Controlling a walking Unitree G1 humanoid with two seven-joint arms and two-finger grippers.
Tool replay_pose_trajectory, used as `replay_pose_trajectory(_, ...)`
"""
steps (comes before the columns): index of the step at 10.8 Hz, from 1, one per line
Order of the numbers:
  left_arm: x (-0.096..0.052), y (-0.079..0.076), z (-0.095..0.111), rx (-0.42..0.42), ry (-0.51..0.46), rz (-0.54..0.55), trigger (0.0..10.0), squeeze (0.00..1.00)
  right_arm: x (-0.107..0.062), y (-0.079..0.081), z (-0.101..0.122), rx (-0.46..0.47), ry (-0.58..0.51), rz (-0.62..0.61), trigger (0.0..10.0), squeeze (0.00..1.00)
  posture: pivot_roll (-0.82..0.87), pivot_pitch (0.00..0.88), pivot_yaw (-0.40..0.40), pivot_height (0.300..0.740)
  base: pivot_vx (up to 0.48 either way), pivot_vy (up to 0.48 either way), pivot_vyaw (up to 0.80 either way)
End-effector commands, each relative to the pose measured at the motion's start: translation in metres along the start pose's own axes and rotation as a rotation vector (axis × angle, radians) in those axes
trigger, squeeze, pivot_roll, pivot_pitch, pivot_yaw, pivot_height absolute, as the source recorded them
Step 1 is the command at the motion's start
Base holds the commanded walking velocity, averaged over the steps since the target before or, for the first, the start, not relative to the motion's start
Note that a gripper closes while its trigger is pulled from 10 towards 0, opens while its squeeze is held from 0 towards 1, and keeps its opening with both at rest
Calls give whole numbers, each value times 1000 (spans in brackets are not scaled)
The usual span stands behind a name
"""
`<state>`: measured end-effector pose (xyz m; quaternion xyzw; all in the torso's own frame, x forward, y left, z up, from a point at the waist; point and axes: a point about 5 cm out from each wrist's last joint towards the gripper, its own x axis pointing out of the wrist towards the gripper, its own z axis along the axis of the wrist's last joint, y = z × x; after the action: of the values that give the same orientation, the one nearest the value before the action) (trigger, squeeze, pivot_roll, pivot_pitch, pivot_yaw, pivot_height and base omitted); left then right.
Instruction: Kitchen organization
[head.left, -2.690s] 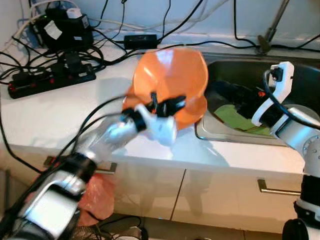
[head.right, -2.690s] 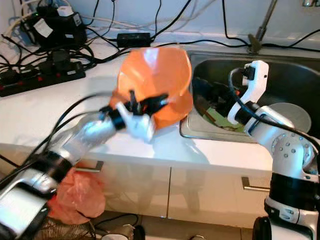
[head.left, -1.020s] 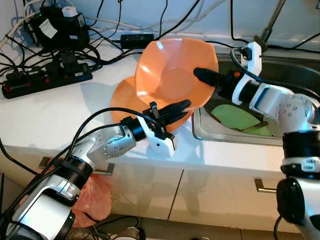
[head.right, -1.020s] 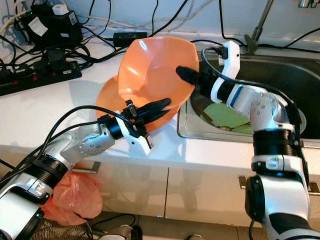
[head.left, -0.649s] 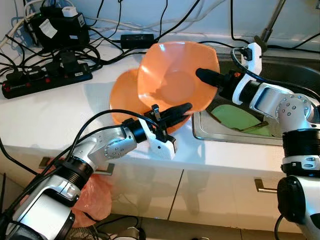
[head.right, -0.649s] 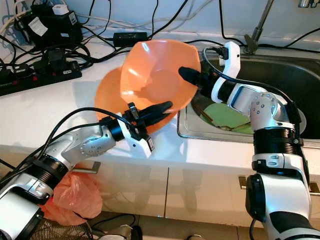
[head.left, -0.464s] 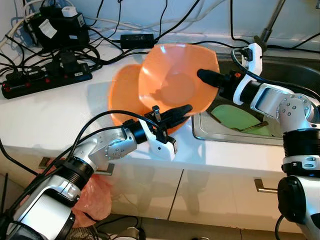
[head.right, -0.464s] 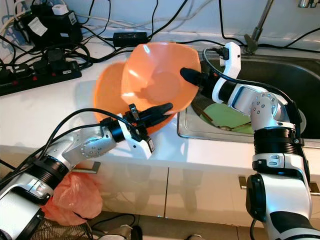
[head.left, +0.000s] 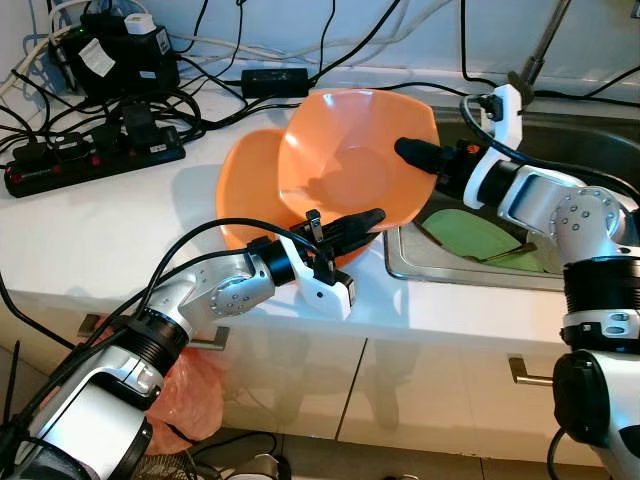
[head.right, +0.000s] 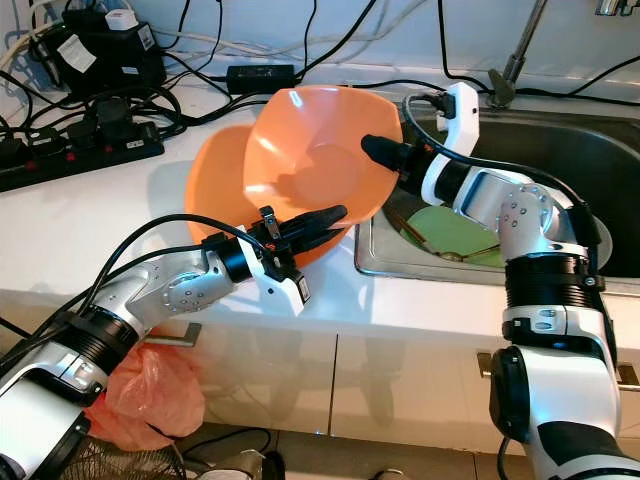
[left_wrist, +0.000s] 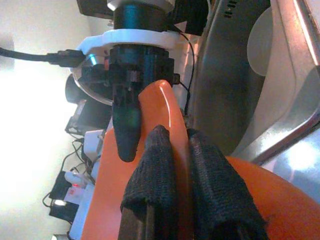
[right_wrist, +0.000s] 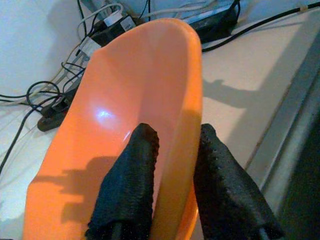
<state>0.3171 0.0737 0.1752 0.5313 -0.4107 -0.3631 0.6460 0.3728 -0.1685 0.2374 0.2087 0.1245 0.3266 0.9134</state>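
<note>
White counter (head.left: 90, 230) by a steel sink (head.left: 560, 150). Orange bowl (head.left: 350, 160) held tilted above the counter edge, right gripper (head.left: 412, 152) and left gripper (head.left: 362, 219) both clamped on its rim. Second orange bowl (head.left: 245, 190) behind it; stacking looks unfinished, green plate (head.left: 470, 232) left in the sink.

Kitchen counter with sink, cabinets below, cables along the back.

White countertop (head.left: 90, 230), glossy, lit from above with soft shadows. Pale wall (head.left: 400, 30) behind it; black cables (head.left: 330, 40) trail down the wall and across the counter's rear edge. Black power strip (head.left: 95, 160) with red switches at the far left, plugs seated, a black adapter box (head.left: 120, 55) behind it, a small black power brick (head.left: 272, 80) nearer centre. Stainless sink (head.left: 570, 150) set into the counter on the right, faucet stem (head.left: 540, 50) rising at its back. Cream cabinet doors (head.left: 450, 390) below, metal bar handles (head.left: 540, 375). An orange plastic bag (head.left: 195, 395) hangs low at the left.
</note>
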Motion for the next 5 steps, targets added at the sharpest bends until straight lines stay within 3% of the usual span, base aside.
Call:
replay_pose_trajectory(1, 3, 21, -3, 14, -11, 92, 10000, 0, -5, -11, -1, 6, 11, -61, 0, 0, 46, 40, 14, 740, 0, 0, 0)
replay_pose_trajectory(2, 3, 25, -7, 9, -6, 102, 10000, 0, -5, -12, -3, 13, 10, -64, 0, 0, 46, 36, 18, 740, 0, 0, 0)
replay_pose_trajectory(3, 3, 29, -9, -4, -2, 116, 10000, 980, -5, -12, -3, 16, 7, -65, 0, 0, 47, 34, 21, 740, 0, 0, 0)
replay_pose_trajectory(5, 3, 32, -10, -29, -1, 131, 10000, 1000, -4, -12, -3, 18, 1, -68, 0, 0, 49, 34, 20, 740, 0, 0, 0)
